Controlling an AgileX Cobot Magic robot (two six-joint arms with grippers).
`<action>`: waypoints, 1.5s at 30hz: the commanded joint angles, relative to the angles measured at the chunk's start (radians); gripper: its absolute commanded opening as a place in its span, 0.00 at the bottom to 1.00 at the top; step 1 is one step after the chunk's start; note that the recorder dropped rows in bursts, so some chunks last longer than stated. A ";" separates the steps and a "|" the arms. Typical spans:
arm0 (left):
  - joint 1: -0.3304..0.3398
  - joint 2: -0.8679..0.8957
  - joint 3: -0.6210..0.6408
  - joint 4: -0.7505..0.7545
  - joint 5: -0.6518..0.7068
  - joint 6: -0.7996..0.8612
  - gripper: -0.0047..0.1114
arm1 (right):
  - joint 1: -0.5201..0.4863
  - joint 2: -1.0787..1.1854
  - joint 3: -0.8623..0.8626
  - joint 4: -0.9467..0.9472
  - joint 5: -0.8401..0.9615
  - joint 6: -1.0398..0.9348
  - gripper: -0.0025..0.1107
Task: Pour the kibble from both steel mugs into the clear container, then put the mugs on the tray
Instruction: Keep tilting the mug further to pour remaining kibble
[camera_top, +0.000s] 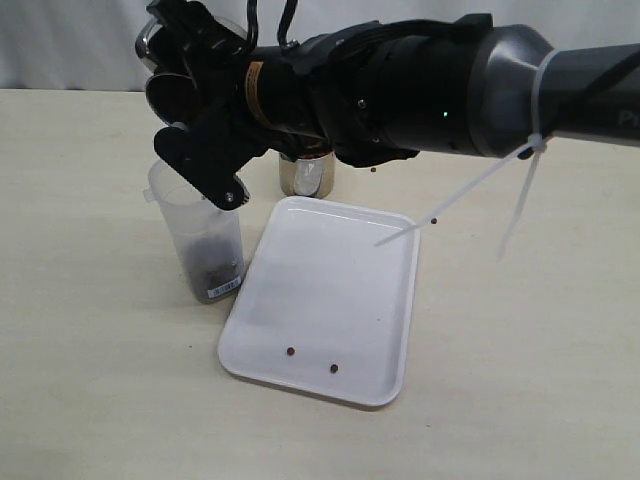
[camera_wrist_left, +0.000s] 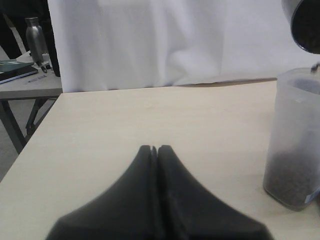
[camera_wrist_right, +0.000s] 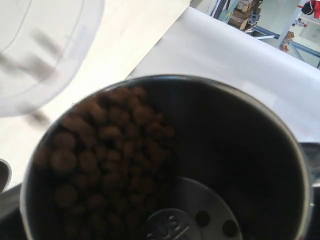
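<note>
My right gripper (camera_top: 195, 110) reaches across to the left and is shut on a steel mug (camera_top: 165, 72). It holds the mug tilted above the rim of the clear container (camera_top: 200, 235). Kibble (camera_wrist_right: 100, 160) lies heaped on the low side of the mug (camera_wrist_right: 240, 150), and a layer of kibble (camera_wrist_left: 292, 182) sits in the bottom of the container (camera_wrist_left: 295, 130). The second steel mug (camera_top: 307, 176) stands upright behind the white tray (camera_top: 340, 270). My left gripper (camera_wrist_left: 154, 149) is shut on nothing, high over bare table left of the container.
Two loose pellets (camera_top: 290, 351) lie on the tray near its front edge, and another pellet (camera_top: 433, 221) is on the table by its far right corner. A white zip tie (camera_top: 470, 200) hangs from the right arm over the tray. A white curtain (camera_wrist_left: 175, 40) backs the table.
</note>
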 joint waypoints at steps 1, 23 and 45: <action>0.002 0.005 -0.006 -0.001 -0.012 -0.002 0.04 | 0.001 -0.007 0.000 -0.009 -0.001 -0.009 0.07; 0.002 0.005 -0.006 0.001 -0.012 -0.002 0.04 | 0.001 -0.007 0.000 -0.009 -0.003 -0.063 0.07; 0.002 0.005 -0.006 0.001 -0.012 -0.002 0.04 | 0.036 -0.007 0.000 -0.009 0.068 -0.059 0.07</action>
